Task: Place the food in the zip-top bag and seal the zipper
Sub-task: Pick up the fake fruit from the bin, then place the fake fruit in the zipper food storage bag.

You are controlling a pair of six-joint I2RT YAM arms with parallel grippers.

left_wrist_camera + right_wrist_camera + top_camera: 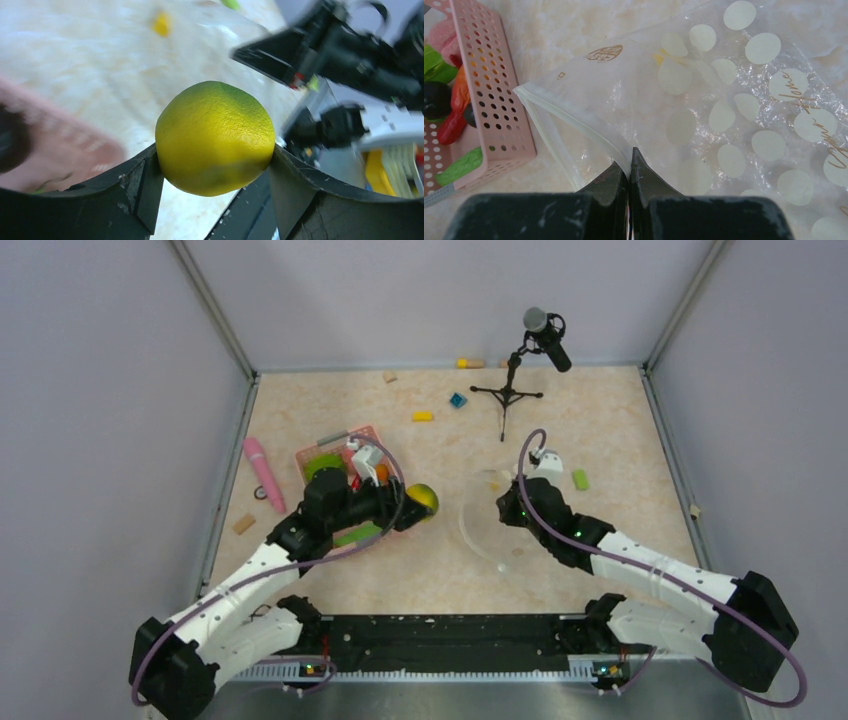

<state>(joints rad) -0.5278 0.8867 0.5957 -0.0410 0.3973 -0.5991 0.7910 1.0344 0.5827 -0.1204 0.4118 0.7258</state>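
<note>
Beige mottled tabletop (600, 420) lies boxed by grey walls on three sides. Bare room shows between the pink basket (499, 95) and the zip-top bag (734, 100), and a microphone stand (508, 392) stands toward the back. Gold cursive on the bag reads "Home"; a round gold emblem near its mouth is too small to read. Left arm stretches forward across the basket's near side, the left gripper (215, 150) clamped on the lemon (215, 130) just right of the basket. Right arm bends inward, the right gripper (629, 162) pinched together on the zipper (574, 122) at the bag's mouth edge. Other food (454, 115) sits in the basket.
</note>
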